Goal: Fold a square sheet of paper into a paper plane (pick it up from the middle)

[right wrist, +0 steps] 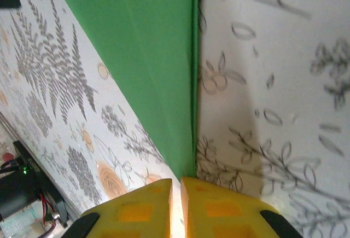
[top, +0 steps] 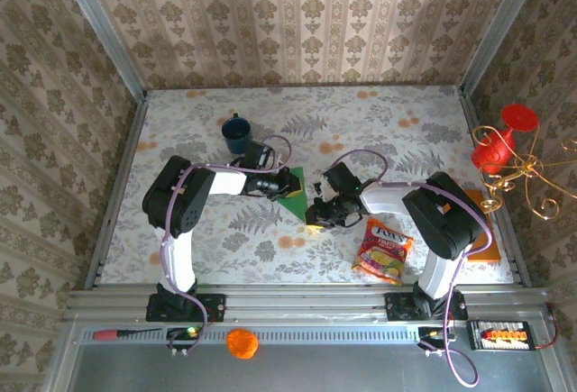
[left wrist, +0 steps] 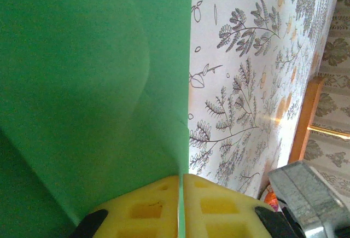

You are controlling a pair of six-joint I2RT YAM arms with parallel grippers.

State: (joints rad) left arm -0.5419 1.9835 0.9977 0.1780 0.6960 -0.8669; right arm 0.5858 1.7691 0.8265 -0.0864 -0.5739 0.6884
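Observation:
The square sheet of paper (top: 294,196) is bright green and shows as a folded triangle on the floral tablecloth in the middle of the table. My left gripper (top: 280,185) is at its left side. In the left wrist view its yellow pads (left wrist: 147,208) are shut on the paper's thin edge, and the green sheet (left wrist: 87,85) rises in front of them. My right gripper (top: 316,215) is at the paper's lower right tip. Its pads (right wrist: 219,208) stand almost together with a bare sliver of light between them. The green point (right wrist: 164,85) ends right at their front.
A blue mug (top: 237,132) stands behind the left gripper. A colourful snack packet (top: 384,250) lies near the right arm's base, and an orange-brown board (top: 488,230) lies at the right edge. A red and gold ornament (top: 505,149) overhangs the right wall.

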